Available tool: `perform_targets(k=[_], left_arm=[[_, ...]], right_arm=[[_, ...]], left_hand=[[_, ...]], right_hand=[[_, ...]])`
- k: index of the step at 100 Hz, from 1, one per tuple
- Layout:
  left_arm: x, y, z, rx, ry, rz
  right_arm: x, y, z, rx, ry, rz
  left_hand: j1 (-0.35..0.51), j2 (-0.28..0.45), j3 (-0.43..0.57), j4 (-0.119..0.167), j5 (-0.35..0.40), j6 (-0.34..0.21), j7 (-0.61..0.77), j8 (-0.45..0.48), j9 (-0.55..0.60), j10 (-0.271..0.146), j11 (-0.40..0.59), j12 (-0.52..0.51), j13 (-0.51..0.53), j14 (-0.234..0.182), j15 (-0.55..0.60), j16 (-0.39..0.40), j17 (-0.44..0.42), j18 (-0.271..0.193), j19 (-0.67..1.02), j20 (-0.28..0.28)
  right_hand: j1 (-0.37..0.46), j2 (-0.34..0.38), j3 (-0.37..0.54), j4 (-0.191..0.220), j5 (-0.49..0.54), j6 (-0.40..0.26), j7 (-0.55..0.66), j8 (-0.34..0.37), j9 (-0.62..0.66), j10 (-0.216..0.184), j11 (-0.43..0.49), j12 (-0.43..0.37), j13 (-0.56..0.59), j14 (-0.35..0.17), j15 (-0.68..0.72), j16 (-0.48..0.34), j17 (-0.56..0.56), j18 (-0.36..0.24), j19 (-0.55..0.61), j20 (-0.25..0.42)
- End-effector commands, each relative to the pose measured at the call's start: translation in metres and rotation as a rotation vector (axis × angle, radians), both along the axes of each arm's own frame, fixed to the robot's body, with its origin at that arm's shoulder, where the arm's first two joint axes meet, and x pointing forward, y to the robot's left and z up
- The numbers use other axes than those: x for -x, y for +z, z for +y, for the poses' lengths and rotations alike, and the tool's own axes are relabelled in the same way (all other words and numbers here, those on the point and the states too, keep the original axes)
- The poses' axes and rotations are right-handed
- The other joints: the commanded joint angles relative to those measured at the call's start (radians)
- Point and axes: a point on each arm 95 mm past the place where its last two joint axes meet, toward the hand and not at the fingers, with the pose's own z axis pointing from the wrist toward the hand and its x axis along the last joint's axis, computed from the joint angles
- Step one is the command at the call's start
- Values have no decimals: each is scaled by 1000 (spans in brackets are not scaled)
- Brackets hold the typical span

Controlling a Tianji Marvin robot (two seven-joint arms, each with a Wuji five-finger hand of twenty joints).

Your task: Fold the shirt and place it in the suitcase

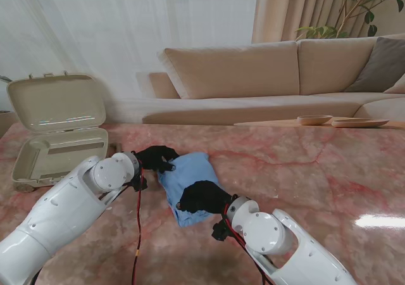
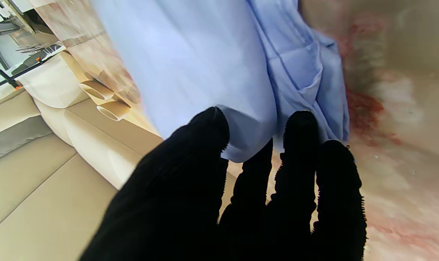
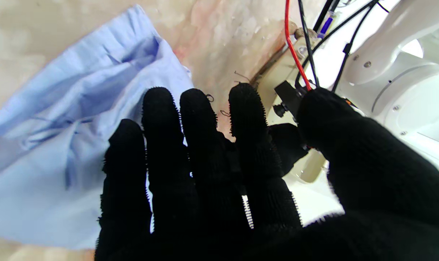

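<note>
A light blue shirt (image 1: 193,171) lies folded into a small bundle on the pink marble table (image 1: 304,171), a little left of centre. My left hand (image 1: 157,158), in a black glove, is at the bundle's far left corner. In the left wrist view the thumb (image 2: 204,134) and fingers (image 2: 301,130) close around a folded edge of the shirt (image 2: 204,54). My right hand (image 1: 202,197) is held above the near part of the shirt (image 3: 59,127), fingers (image 3: 201,119) stretched out and thumb apart. The open beige suitcase (image 1: 60,152) stands at the far left of the table.
The suitcase lid (image 1: 56,101) stands upright behind its tray. A red cable (image 1: 139,234) hangs along my left arm. A beige sofa (image 1: 285,76) runs behind the table, with shallow wooden trays (image 1: 314,119) at the far right edge.
</note>
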Motion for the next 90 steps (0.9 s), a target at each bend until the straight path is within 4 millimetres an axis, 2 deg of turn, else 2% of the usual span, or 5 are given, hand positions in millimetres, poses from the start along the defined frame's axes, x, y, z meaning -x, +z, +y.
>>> perform_targets(k=[1,12,15,45,90], left_arm=[[2,5,1,-5,-2,-8],[6,22,2,-4,-12,-10],[7,25,3,-1,-11,-13],[1,51,3,15,36,-89],[-21,22,-16,29,-47,7]], right_arm=[[6,4,-1,-20,6,-7],[11,16,-8,-48,-16,-46],[13,20,-11,-52,-20,-58],[30,36,-37,-21,-53,-112],[32,2,-49,-57,-68,47]], left_hand=[[-20,34,-42,19,-47,51,-34,-15,-32,10,10,-15,-38,5,-13,-27,-25,5,-19,-17],[-16,82,-160,23,-68,66,-93,-27,-75,22,-24,-30,-92,19,-63,-76,-67,11,-55,-34],[23,110,-267,34,-75,69,-115,-21,-85,26,-31,-31,-105,23,-65,-89,-77,12,-60,-38],[22,154,-343,36,-92,75,-176,-35,-103,35,-61,-43,-135,36,-104,-119,-105,27,-89,-50],[12,180,-398,34,-116,74,-200,-35,-118,29,-64,-43,-150,39,-117,-135,-122,34,-101,-61]], right_hand=[[-44,14,-8,-9,11,-19,-15,11,-20,-13,-12,-18,-20,-31,-12,-23,-11,-2,-11,-16],[-45,21,-18,-6,9,-18,-24,11,-20,-13,-18,-21,-17,-29,-14,-24,-7,8,-12,-17],[-46,25,-22,-5,9,-19,-25,12,-19,-14,-19,-22,-15,-26,-15,-24,-6,10,-12,-16],[-49,48,-58,8,-10,-28,-69,20,-14,-11,-53,-39,43,-17,14,-7,49,23,24,-1],[-77,76,-46,21,-7,-6,-177,72,4,16,-55,-100,108,-11,27,-65,159,9,105,-89]])
